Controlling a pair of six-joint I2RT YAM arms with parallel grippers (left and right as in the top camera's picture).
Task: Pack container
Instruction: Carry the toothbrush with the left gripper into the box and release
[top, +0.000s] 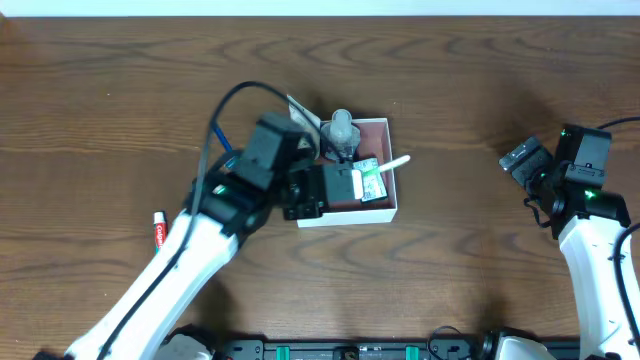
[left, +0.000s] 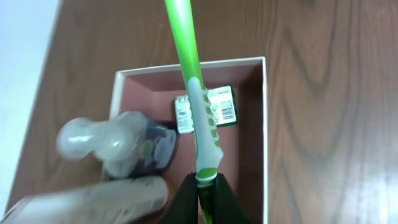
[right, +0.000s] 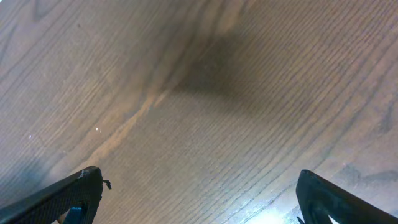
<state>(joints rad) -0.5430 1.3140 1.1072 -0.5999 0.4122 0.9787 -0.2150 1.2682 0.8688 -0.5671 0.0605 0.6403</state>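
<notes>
L gripper pinches the thin neck of a green-and-white toothbrush over the container, which sits mid-table just ahead of the L arm; its fingers are pressed tight on the neck. The shaft runs across the box's pinkish floor and, in the overhead view, its pale tip pokes out past the wall on the R side. Already inside: a small green-labelled packet under the brush, a clear bottle w/ a dark base, and a pale tube-like item, blurred and too close to the lens to name for sure. R gripper hangs over the table well apart from the box, fingers spread wide, holding nothing. A toothpaste tube lies outside, beside the L arm. Main risk, judged from here: the brush looks too long to lie flat the way it's aimed, so if let go now it could bridge the rim and seesaw out onto the table. Pushing it down instead could lever the thin wall or skid the box, esp. w/ no second hand steadying it. A sideways swing to angle it corner-to-corner could knock the bottle over.
</notes>
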